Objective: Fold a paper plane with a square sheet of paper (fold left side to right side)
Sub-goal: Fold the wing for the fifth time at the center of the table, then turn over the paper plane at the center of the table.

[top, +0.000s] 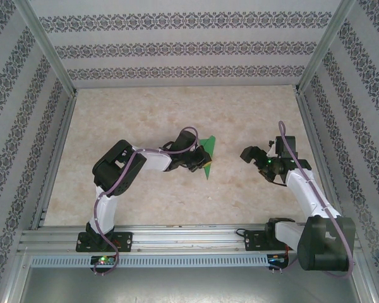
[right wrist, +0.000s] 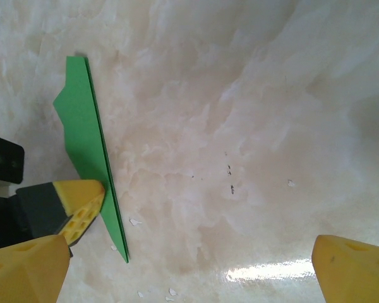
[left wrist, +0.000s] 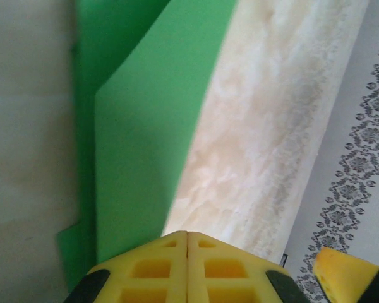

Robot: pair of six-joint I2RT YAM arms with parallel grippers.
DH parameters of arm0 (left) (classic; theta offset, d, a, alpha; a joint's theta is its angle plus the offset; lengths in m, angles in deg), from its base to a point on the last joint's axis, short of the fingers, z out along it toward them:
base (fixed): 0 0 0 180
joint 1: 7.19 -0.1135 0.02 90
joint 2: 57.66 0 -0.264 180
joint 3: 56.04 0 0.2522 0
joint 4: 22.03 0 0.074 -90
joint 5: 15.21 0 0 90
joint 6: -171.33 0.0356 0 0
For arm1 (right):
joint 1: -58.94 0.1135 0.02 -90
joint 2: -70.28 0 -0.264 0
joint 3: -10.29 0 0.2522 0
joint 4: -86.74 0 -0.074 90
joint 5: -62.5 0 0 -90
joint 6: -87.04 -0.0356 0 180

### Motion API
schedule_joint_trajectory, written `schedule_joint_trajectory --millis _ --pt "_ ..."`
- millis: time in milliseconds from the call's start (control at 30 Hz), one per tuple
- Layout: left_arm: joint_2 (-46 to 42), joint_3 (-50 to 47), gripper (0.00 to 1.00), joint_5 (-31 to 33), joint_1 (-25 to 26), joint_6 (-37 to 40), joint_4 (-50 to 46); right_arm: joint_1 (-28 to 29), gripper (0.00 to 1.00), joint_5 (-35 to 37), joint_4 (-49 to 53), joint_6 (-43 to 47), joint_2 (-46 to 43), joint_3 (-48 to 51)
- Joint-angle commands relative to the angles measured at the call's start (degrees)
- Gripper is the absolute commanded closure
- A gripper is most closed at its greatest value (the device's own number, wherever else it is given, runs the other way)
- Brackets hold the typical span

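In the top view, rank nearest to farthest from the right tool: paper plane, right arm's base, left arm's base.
1. paper plane, just left of the right tool.
2. right arm's base, at the near edge.
3. left arm's base, near edge, far left.

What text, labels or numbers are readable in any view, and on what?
No text can be read in any view.
On the paper: nothing, plain green.
On the walls: ornamental bands, no letters.
On the arm bases: any marks are too small to read.
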Motion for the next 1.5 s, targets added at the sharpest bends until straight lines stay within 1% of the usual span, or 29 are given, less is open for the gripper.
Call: schedule_joint_trajectory --millis 0,167,300,500,633,700,900,1033,1167,1267,1467 --pt "0.1 1.8 0.93 0.92 0.16 1.7 0.49 -0.58 0.02 -0.58 0.47 0.48 0.33 0.83" --pt "-2.1 3.12 0.9 1.06 -0.09 3.7 -0.58 -0.58 0.02 -1.15 0.88 1.67 1.09 0.27" --pt "-5.37 4.55 0.87 2.08 -0.85 8.47 -5.62 -0.08 0.08 -2.4 1.48 2.58 3.45 -1.16" --pt "-11.09 2.8 0.85 5.27 -3.28 14.24 -11.6 3.61 0.13 -0.28 3.42 4.06 7.85 -4.45" --pt "-15.05 2.25 0.85 9.16 -4.41 20.05 -18.55 7.85 0.16 3.59 4.66 4.65 11.15 -7.62" --pt "-17.16 1.55 0.84 10.78 -5.0 22.26 -21.0 10.98 0.16 6.44 5.34 4.93 13.5 -9.88" --pt "-23.82 -3.7 0.81 15.54 -7.02 24.98 -24.13 20.28 0.19 14.08 8.72 6.1 22.33 -19.03" --pt "-27.66 -7.04 0.77 17.47 -8.07 25.78 -25.53 24.74 0.19 17.15 9.0 5.99 27.69 -23.81" --pt "-30.56 -10.09 0.75 18.53 -9.17 25.76 -26.3 29.13 0.2 18.93 9.83 6.22 33.84 -29.11" --pt "-32.3 -12.23 0.74 19.01 -10.02 25.28 -26.1 32.15 0.19 21.67 11.23 6.36 38.18 -33.1" --pt "-35.1 -14.95 0.73 19.49 -11.4 25.09 -26.54 34.78 0.2 25.32 12.84 6.76 45.41 -39.65"
